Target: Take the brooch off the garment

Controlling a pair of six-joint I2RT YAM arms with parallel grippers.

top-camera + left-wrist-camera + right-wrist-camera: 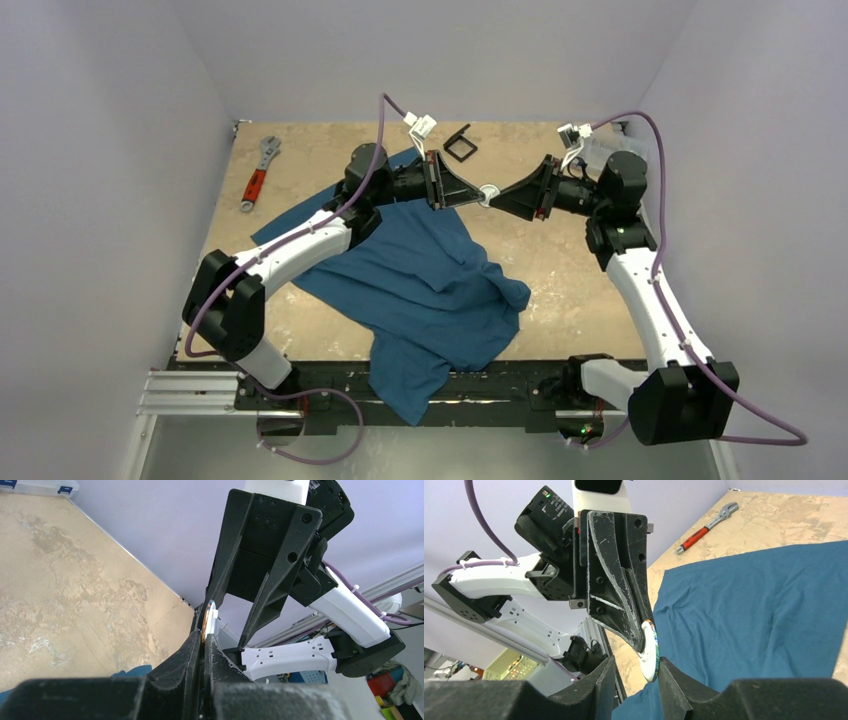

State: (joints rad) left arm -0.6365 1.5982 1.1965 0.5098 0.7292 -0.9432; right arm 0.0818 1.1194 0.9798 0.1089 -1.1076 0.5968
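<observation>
- the garment (pixel 430 290), a dark teal-blue shirt, lay crumpled across the middle of the table (pixel 570 280), one fold hanging over the near edge between the two arm bases.
- its far part spread flat towards the far left, under the left arm.
- above the far part of the table the two arms met tip to tip, off the cloth.
- the brooch (pixel 489 193), a small pale disc, was held in the air between them, clear of the garment.
- the left gripper (pixel 470 190) was clenched on the brooch; the left wrist view showed its fingers (pixel 192 655) pressed together with the disc's edge standing up between them.
- the right gripper (pixel 497 195) had its jaws parted either side of the same disc; in the right wrist view its fingers (pixel 599 680) flanked the brooch's lower edge, and whether they touched it could not be told.
- just beyond the grippers a small black square frame (pixel 460 148) lay on the table.
- at the far left lay a red-handled adjustable wrench (pixel 259 173), well apart from the shirt.
</observation>
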